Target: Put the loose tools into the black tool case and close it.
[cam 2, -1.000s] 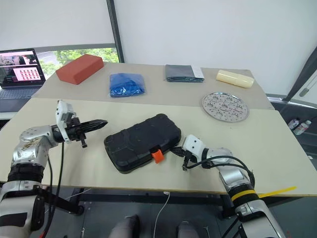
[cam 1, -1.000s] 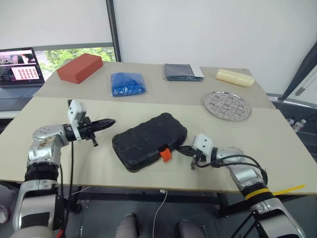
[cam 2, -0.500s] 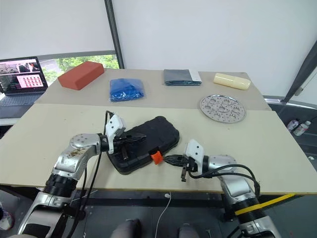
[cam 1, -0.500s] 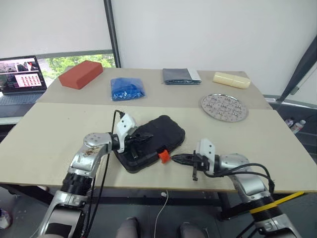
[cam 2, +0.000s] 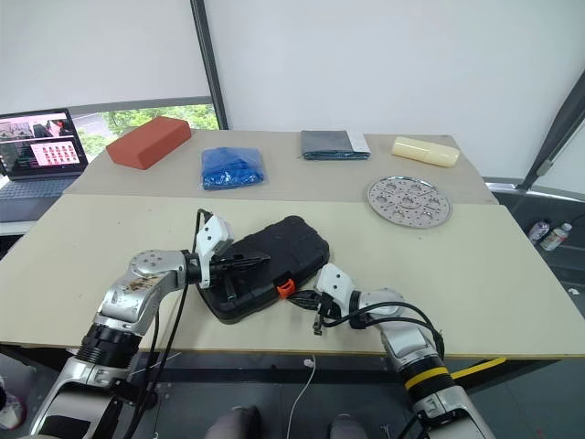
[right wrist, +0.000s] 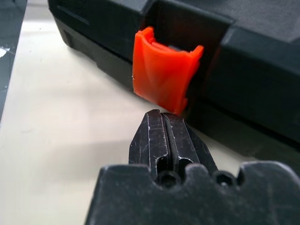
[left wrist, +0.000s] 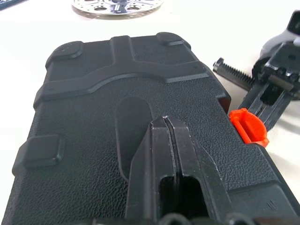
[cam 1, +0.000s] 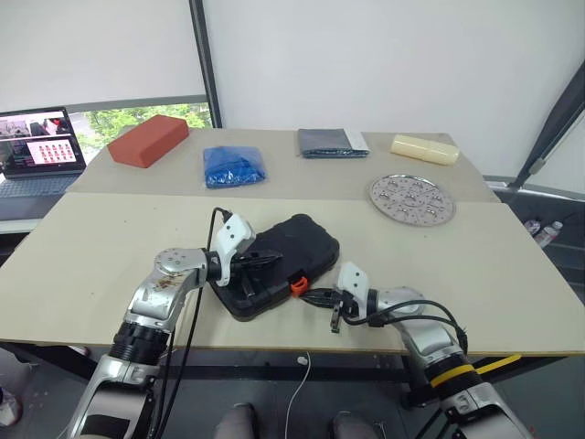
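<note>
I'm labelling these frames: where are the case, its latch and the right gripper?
case [left wrist: 112, 98]: left wrist view, lid top.
latch [right wrist: 164, 70]: right wrist view, orange face.
right gripper [right wrist: 165, 123]: right wrist view, shut fingertips.

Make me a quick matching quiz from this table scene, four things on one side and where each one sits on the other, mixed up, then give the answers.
Things:
1. left claw
2. right claw
3. red brick
4. round metal plate

Places:
A. far left corner of the table, near the laptop
B. shut, over the lid of the closed black tool case
C. right of the case, further back on the table
D. shut, just in front of the orange latch

Pairs: 1-B, 2-D, 3-A, 4-C
</note>
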{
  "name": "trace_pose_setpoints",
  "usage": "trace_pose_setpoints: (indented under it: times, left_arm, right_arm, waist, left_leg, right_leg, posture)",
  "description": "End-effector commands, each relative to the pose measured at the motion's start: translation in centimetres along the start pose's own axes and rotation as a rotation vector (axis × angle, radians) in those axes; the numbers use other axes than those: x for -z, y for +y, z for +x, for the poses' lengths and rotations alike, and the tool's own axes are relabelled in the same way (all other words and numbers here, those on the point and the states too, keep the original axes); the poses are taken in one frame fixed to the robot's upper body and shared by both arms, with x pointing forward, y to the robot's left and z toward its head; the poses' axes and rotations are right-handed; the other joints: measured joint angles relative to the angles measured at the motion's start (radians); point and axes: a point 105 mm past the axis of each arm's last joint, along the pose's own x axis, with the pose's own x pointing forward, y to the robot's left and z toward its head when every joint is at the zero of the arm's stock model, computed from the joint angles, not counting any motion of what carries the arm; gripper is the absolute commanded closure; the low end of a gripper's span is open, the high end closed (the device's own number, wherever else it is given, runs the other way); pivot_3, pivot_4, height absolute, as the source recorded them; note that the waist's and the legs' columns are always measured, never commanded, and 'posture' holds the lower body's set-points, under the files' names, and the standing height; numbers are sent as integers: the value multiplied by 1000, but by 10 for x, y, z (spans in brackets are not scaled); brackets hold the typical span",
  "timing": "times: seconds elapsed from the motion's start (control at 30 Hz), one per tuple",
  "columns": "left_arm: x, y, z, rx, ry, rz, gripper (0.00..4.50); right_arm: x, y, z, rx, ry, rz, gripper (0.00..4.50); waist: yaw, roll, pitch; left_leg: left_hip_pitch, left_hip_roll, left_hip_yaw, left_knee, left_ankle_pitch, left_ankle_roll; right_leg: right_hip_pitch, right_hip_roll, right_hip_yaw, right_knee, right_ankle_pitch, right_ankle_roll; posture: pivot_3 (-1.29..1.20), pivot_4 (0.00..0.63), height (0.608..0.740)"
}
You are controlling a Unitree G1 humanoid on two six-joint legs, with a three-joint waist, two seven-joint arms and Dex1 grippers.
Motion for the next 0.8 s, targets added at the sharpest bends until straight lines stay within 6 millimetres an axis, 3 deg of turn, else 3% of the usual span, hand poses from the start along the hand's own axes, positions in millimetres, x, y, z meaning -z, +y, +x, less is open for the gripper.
trace_pose_setpoints:
  times: [0.03,0.43,0.8]
  left_arm:
    - [38,-10,3,19,106,-114,4492]
    - [41,-11,2,18,109,-127,4492]
    - [40,-12,5,24,109,-131,4492]
  right_arm:
    - [-35,-10,-3,37,-128,-86,4500]
    - [-45,3,-25,-38,-86,-66,4500]
    - [-34,-1,-14,-9,-33,-48,4500]
  waist:
    - [0,0,0]
    - [1,0,-1]
    - [2,0,-1]
  left_leg:
    - [0,0,0,0,0,0]
    - [0,0,0,-3,0,0]
    - [0,0,0,-4,0,0]
  right_leg:
    - [0,0,0,0,0,0]
    - [-1,0,0,-1,-1,-1]
    - [-1,-1,-1,-3,-2,-1]
  posture:
    - [0,150,740]
    - [0,150,740]
    - [0,150,740]
